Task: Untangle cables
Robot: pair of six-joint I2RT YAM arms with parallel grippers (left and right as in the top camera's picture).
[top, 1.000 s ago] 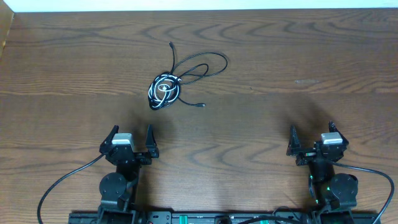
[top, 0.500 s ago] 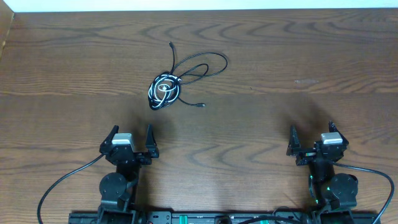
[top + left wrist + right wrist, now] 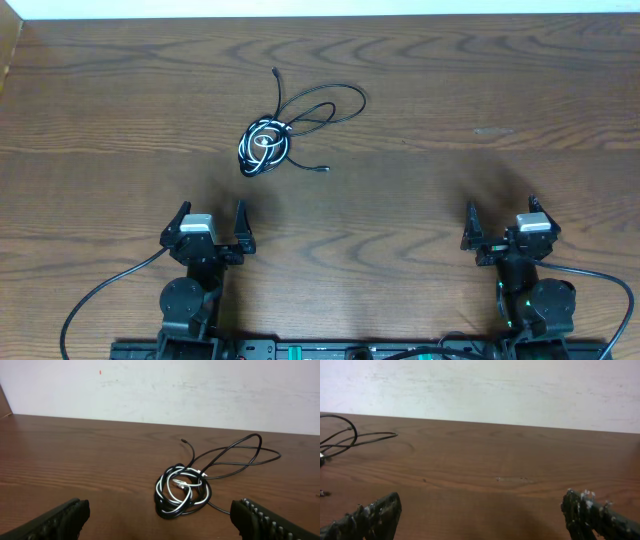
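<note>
thin black and white cords (image 3: 266,143), knotted in one coil on brown wooden table (image 3: 450,90): untouched, untangling not yet begun; left gripper (image 3: 211,218), right gripper (image 3: 502,216): wide open, empty

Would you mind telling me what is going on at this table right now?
Nothing is being handled yet. The left pincer and right pincer sit open and empty at the near edge of the wooden table. The cables, black cords knotted with a white one into a small coil, lie untouched ahead of the left pincer, a loose black loop trailing toward the right. Untangling has not begun.
</note>
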